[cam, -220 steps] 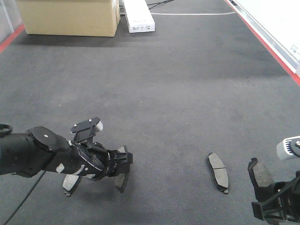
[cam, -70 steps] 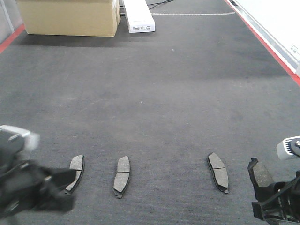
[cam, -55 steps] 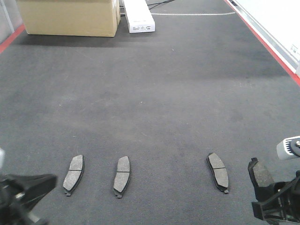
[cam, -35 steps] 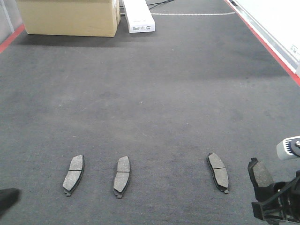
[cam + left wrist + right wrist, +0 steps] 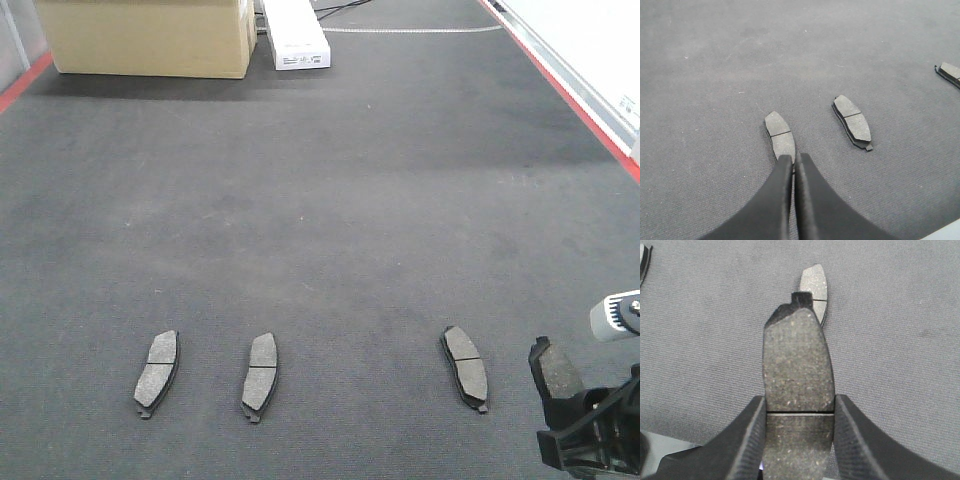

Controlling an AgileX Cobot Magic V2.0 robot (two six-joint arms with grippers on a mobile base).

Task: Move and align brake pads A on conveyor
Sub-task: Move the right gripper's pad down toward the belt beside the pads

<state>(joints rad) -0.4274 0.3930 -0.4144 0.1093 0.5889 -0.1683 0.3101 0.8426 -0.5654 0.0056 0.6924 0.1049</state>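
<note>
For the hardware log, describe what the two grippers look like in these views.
The left gripper has two matte black, smooth fingers that curve and taper to slim tips. The right gripper has broader black fingers with finely ribbed surfaces; in the front view its black body carries a light grey rounded module. Dark markings are visible on the module.

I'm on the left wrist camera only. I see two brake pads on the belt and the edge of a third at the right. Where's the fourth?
Observer: The fourth pad is clamped in the right claw.
Operator: Is the third one in line with my two?
Observer: The third pad lies flat on the conveyor, about level with them, but the gap to the second pad is wider than the gap between your two.
Operator: Anything at the far end?
Observer: A cardboard box sits there, with a white carton beside it.
</note>
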